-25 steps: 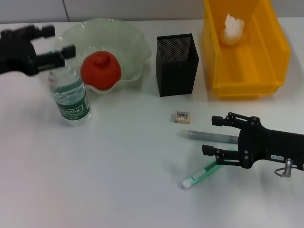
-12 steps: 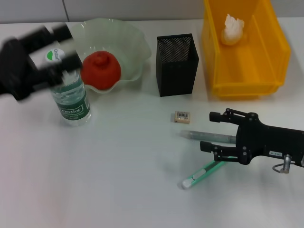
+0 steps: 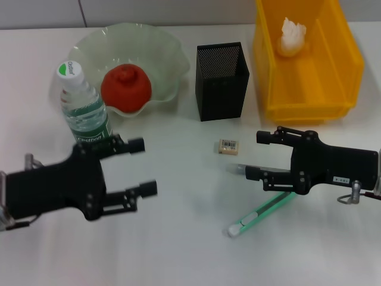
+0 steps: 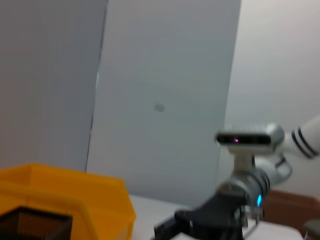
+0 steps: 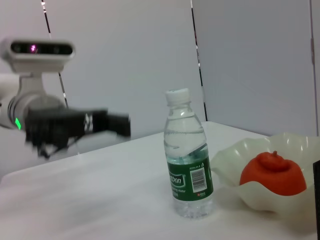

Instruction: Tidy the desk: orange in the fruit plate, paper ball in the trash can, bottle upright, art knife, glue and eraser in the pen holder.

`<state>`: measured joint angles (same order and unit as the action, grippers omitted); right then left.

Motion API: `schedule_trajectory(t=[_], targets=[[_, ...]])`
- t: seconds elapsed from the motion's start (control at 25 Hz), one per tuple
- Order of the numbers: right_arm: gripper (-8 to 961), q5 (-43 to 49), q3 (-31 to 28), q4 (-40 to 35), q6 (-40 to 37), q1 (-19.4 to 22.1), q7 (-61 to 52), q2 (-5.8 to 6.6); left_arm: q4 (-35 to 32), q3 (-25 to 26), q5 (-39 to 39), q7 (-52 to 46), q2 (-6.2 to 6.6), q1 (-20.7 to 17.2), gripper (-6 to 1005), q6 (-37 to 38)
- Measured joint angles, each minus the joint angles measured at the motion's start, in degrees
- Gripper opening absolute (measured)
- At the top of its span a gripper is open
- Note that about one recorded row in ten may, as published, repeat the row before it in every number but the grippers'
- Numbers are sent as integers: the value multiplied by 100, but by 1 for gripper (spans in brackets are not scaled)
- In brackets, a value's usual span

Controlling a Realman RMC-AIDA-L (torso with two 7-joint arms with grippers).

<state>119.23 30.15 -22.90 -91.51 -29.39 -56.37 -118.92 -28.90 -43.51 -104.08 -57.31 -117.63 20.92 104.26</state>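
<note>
trash can (image 3: pixel 309 71) far beyond right gripper (image 3: pixel 260 155): paper ball (image 3: pixel 292 36) in | plate (image 3: pixel 161 53): orange (image 3: pixel 125 88) in | bottle (image 3: pixel 86 113) upright behind spread left gripper (image 3: pixel 143 167) | pen holder (image 3: pixel 221 80) awaits knife (image 3: pixel 256 217), glue (image 3: pixel 250 170) between spread right fingers, eraser (image 3: pixel 228 146) just ahead

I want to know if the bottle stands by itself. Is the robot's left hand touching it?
Apart. The right wrist view shows the bottle standing upright alone, with open table between it and the left gripper, whose fingers are spread open in the head view.
</note>
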Motion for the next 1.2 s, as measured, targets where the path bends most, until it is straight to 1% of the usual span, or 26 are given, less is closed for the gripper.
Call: schedule_trajectory(t=[0.16, 0.24, 0.48, 0.6, 0.72, 0.8, 0.92, 1.0, 1.12, 1.2], targets=[[817, 0, 11, -10, -1, -72, -178, 22, 185, 0, -115, 276, -19, -21, 773, -158], [816, 0, 19, -40, -4, -90, -262, 25, 406, 1, -245, 512, -32, -29, 773, -345], [816, 31, 71, -247, -34, -169, -611, 38, 690, -11, -495, 711, -50, 24, 771, -594], [816, 36, 315, -626, -153, -198, -975, 37, 718, -37, -545, 740, -53, 33, 770, -631], [816, 44, 737, -1120, -311, -269, -1520, 62, 724, -51, -579, 743, -65, 33, 770, -631], [816, 47, 1102, -1517, -494, -367, -1966, 105, 757, -53, -615, 745, -74, 32, 770, -630], [816, 195, 1470, -1902, -839, -640, -2503, 190, 775, -53, -618, 748, -75, 33, 770, -630], [816, 484, 1537, -2069, -1131, -920, -2780, 238, 798, -97, -621, 757, -76, 35, 770, -630], [816, 954, 1558, -2168, -1465, -1395, -3033, 266, 802, -212, -622, 791, -76, 31, 770, -630], [817, 1176, 1694, -2239, -1540, -1654, -3141, 263, 804, -264, -624, 861, -72, 27, 770, -631]])
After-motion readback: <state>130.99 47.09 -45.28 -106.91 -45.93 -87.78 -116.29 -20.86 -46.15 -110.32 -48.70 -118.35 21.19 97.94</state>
